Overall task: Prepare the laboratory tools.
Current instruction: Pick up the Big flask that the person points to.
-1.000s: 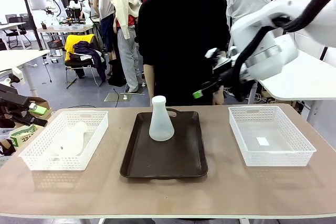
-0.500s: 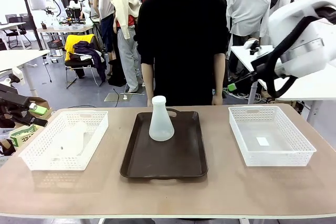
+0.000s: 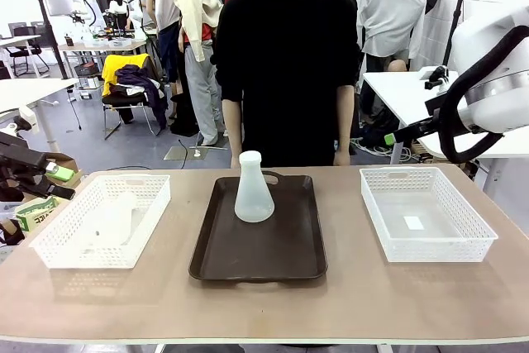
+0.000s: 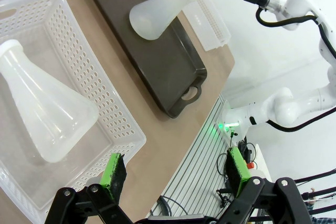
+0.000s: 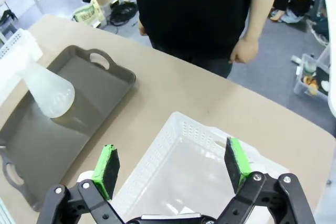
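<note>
One frosted conical flask [image 3: 254, 192] stands upright at the far end of the dark brown tray [image 3: 260, 254]; it shows too as the flask [image 4: 157, 14] on the tray [image 4: 157, 72] and the flask [image 5: 47, 90]. A second flask [image 3: 111, 221] [image 4: 44, 114] lies on its side in the left white basket [image 3: 58, 241]. My left gripper [image 3: 58, 181] [image 4: 176, 169] hangs open off the table's left end, above and beside that basket. Open and holding nothing, my right gripper [image 3: 405, 132] [image 5: 170, 163] is raised above the right basket's far edge.
The right white basket [image 3: 426, 241] [image 5: 157, 156] holds just a small white slip. A person stands at the far side behind the tray, one hand [image 5: 244, 51] hanging at the table edge. Bare tabletop [image 3: 264, 303] runs along the near edge.
My right arm has pulled back from above the tray's far right corner toward the right side, jaws open throughout. The flasks and my left gripper have not moved.
</note>
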{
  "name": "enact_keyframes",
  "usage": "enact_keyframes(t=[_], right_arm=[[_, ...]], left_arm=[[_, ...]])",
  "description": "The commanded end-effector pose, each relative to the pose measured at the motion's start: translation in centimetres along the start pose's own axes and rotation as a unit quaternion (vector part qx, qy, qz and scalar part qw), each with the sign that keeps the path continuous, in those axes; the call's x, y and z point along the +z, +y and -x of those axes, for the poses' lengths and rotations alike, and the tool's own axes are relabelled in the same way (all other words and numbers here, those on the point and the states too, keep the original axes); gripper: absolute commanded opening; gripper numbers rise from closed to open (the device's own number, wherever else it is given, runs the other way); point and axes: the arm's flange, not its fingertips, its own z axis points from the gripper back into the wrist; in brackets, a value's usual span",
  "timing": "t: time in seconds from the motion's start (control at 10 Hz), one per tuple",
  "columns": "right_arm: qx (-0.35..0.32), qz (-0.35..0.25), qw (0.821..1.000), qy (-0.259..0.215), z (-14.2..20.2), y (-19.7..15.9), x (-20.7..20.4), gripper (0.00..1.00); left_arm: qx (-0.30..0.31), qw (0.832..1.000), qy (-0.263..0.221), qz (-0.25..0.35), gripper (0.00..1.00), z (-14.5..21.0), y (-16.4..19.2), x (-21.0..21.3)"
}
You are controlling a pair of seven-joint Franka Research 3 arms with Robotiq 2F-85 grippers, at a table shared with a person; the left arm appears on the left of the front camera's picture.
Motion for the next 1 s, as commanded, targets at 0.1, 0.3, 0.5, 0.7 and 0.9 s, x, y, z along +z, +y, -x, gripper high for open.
enact_keyframes(t=[0.1, 0.3, 0.5, 0.7, 0.9], right_arm=[[0.000, 0.000, 1.000, 0.000, 0.00, 0.00, 0.00, 1.00], [0.000, 0.000, 1.000, 0.000, 0.00, 0.00, 0.00, 1.00], [0.000, 0.000, 1.000, 0.000, 0.00, 0.00, 0.00, 1.00], [0.000, 0.000, 1.000, 0.000, 0.00, 0.00, 0.00, 1.00], [0.000, 0.000, 1.000, 0.000, 0.00, 0.00, 0.00, 1.00]], left_arm=[[-0.003, 1.000, -0.001, 0.002, 1.00, 0.04, -0.11, 0.18], [-0.003, 1.000, -0.001, 0.002, 1.00, 0.04, -0.11, 0.18], [-0.003, 1.000, -0.001, 0.002, 1.00, 0.04, -0.11, 0.18], [0.000, 1.000, 0.000, 0.000, 1.00, 0.00, 0.00, 0.00], [-0.001, 0.999, 0.031, 0.027, 1.00, 0.37, 0.38, -0.18]])
